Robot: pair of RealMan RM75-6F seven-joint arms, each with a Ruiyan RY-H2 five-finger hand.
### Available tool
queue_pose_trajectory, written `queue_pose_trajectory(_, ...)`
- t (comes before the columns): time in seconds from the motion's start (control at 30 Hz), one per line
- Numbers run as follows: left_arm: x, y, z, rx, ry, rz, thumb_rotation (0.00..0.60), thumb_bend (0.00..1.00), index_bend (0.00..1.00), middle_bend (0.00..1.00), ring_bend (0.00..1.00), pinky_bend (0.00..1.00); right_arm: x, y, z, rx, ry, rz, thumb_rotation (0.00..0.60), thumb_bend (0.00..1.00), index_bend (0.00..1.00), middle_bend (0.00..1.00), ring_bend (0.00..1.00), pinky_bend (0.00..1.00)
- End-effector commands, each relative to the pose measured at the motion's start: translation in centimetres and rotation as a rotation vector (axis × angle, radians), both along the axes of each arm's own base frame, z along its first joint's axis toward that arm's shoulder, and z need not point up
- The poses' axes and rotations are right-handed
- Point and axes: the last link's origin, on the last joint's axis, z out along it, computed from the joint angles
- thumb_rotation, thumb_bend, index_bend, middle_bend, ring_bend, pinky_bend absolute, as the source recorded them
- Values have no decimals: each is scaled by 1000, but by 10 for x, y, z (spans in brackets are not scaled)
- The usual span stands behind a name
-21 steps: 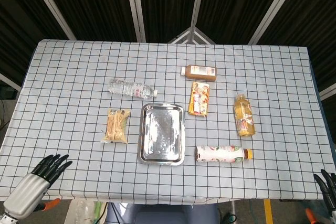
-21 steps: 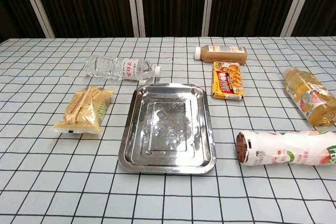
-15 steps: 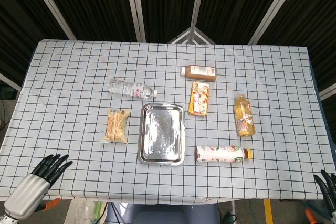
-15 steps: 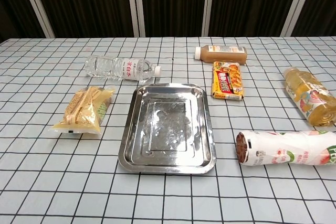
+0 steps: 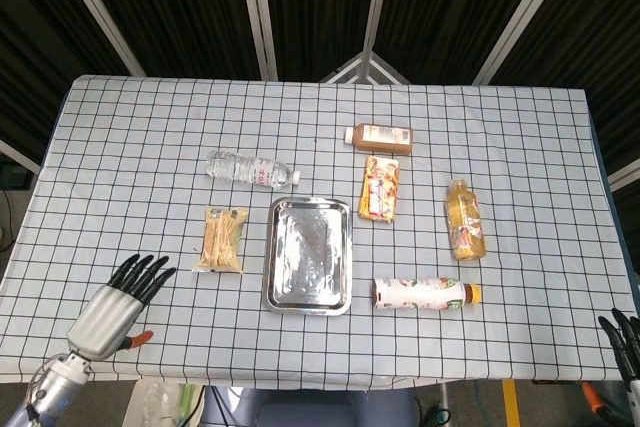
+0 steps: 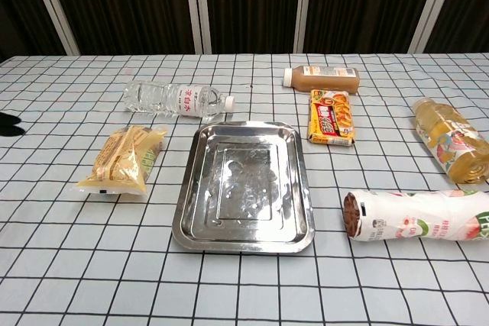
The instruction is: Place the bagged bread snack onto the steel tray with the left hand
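The left hand is on the move: 0.7 s ago it hung off the near-left corner of the table, and now it has come up and in over the checked cloth, dark fingers spread and holding nothing, pointing up toward the middle. In the chest view only a dark tip shows at the far left edge. The bread bag has not budged; it lies flat on the cloth just left of the tray, close beside it but not touching, its long axis running away from the robot, roughly parallel to the tray's long side. From the left hand the bag sits ahead and to the right, near but with clear cloth between. The right hand barely peeks in at the bottom right corner, fingers apart, well away from everything, so the left is by far the nearer. Looks like the reach is just under way; the hand will likely need to carry on forward and rightward to come over the bag, then a short hop right puts it on the tray. Tray is bare, nothing placed yet.
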Motion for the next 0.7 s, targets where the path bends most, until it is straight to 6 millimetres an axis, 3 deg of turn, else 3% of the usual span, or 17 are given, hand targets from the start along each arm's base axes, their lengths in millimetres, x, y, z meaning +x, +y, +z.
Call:
queue_pose_trajectory(0.03, 18, 53, -23, 14, 116, 11, 600, 8, 0, 0, 0, 0, -3, -12, -5, 5, 7, -28, 600, 322, 0, 0, 0, 0)
queue_pose_trajectory(0.17, 37, 97, -53, 0, 176, -11, 600, 8, 0, 0, 0, 0, -11, -26, -2, -7, 17, -89, 600, 322, 0, 0, 0, 0)
queue_pose_trajectory(0.47, 46, 134, -81, -15, 189, 14, 600, 8, 0, 0, 0, 0, -14, -33, -6, -4, 35, -131, 600, 321, 0, 0, 0, 0)
queue_pose_trajectory(0.7, 54, 145, -97, -33, 228, -4, 600, 9, 0, 0, 0, 0, -15, -36, -5, -11, 41, -145, 600, 321, 0, 0, 0, 0)
